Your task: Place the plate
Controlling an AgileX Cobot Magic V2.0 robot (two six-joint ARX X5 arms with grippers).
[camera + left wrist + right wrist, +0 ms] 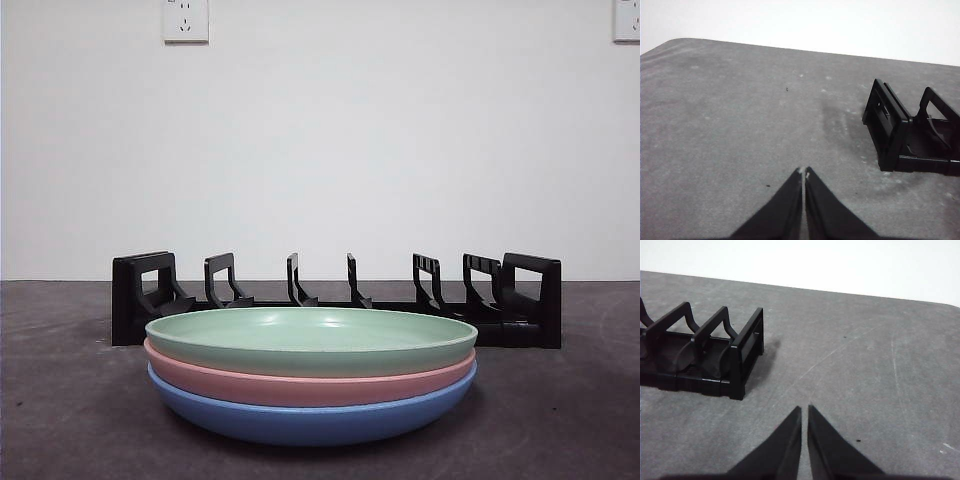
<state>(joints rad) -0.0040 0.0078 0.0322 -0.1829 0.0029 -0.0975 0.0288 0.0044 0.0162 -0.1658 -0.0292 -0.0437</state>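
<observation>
Three plates are stacked near the front of the table: a green plate (312, 338) on top, a pink plate (310, 385) under it and a blue plate (312, 418) at the bottom. Behind them stands a black plate rack (335, 300) with upright dividers, all its slots empty. One end of the rack (907, 132) shows in the left wrist view, the other end (705, 357) in the right wrist view. My left gripper (803, 172) is shut over bare table beside the rack's end. My right gripper (804, 409) is shut with nothing in it, off the rack's other end.
The grey table (560, 420) stretches out on both sides of the stack. A white wall rises behind the rack, with sockets (186, 20) high up.
</observation>
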